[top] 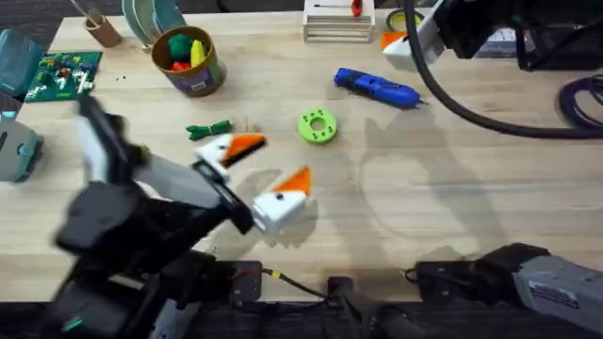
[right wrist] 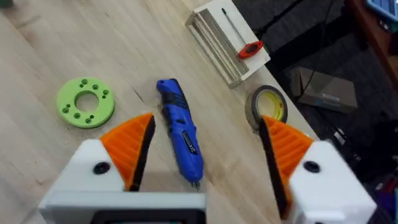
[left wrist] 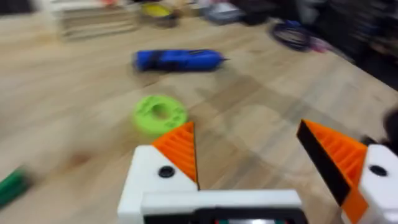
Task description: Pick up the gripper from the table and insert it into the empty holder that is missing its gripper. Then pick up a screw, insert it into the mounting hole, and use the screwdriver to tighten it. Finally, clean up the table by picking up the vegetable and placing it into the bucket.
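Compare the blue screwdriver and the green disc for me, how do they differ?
The screwdriver is blue, long and cylindrical with a narrow tip; the green disc is lime, round and flat with a centre hole ringed by small ones. The screwdriver lies nearer the tape roll. Both rest untouched on the table.

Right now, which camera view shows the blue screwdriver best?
The right wrist view: the screwdriver lies whole and near between the open fingers of the right gripper, with its dark tip showing. Overhead, it is small, beside the lime-green disc. In the left wrist view it lies farther off.
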